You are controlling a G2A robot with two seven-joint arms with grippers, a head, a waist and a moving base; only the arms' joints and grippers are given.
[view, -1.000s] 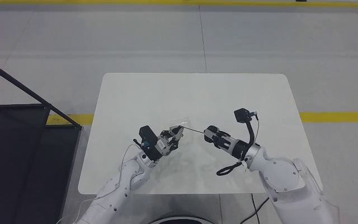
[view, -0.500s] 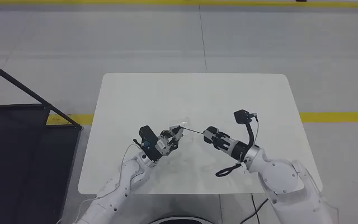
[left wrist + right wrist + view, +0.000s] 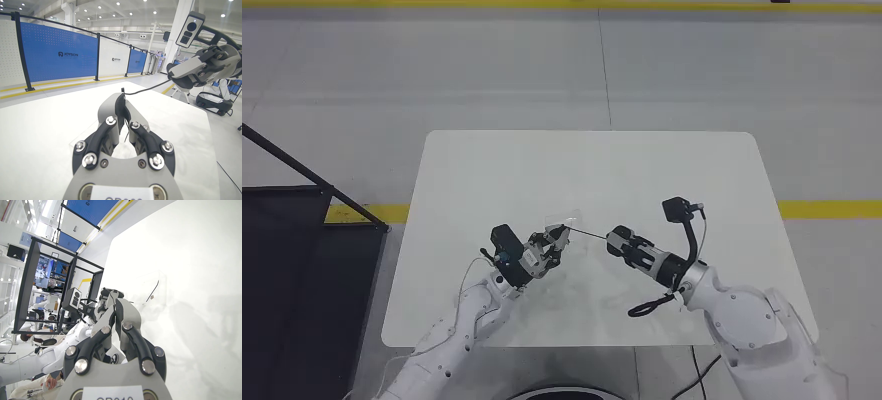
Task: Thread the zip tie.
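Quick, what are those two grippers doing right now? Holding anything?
Left gripper: closed on one end of the zip tie.
Right gripper: closed on the zip tie's other end.

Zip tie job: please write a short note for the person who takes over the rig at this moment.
Left gripper: fingers shut on the thin black plastic zip tie, near what looks like its small square head.
Right gripper: fingers shut on the tie's other end.
The strap spans between them in the air above the white table; a clear plastic box sits by the left gripper.
Done: tie lifted, held at both ends.
Left: no loop is visible, so threading the tail through the head appears not yet done.
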